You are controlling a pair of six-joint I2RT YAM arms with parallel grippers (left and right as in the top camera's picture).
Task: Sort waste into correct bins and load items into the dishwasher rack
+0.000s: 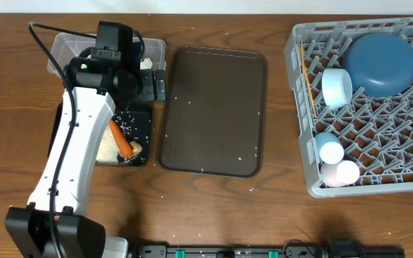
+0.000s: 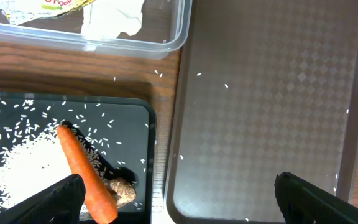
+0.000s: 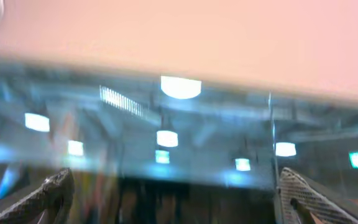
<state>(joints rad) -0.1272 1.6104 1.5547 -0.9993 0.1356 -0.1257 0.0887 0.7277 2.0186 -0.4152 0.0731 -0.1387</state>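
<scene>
The left jaws stand wide apart and hold nothing. In the left wrist view one dark finger (image 2: 51, 202) sits at the frame's 7 o'clock and its partner at 5 o'clock. Between them lie the black tray's (image 2: 132, 115) near corner and the brown serving tray's (image 2: 272, 93) rim. The carrot (image 2: 84, 174) lies aslant on the black tray, its lower end just at 3 o'clock of the first finger. The brown lump (image 2: 123, 190) touches its side, and rice (image 2: 23, 165) is heaped at its 9 o'clock. The clear tub (image 2: 169, 37) lies at 12 o'clock of the black tray and holds the wrapper (image 2: 33, 7) and white paper (image 2: 114, 17). Overhead, the left arm (image 1: 77, 143) rises from 7 o'clock toward 12, with its wrist turned to 3 o'clock beside the tub's corner. The right jaws are also spread and empty, the camera tilted up at ceiling lights – that arm's pose is otherwise unclear. The rack (image 1: 298, 107), at 3 o'clock on the worktop (image 1: 214, 208), carries the dark-blue bowl (image 1: 380, 63), light-blue bowl (image 1: 337, 87), light-blue cup (image 1: 329, 148), pink cup (image 1: 343, 173) and chopsticks (image 1: 307, 75).
</scene>
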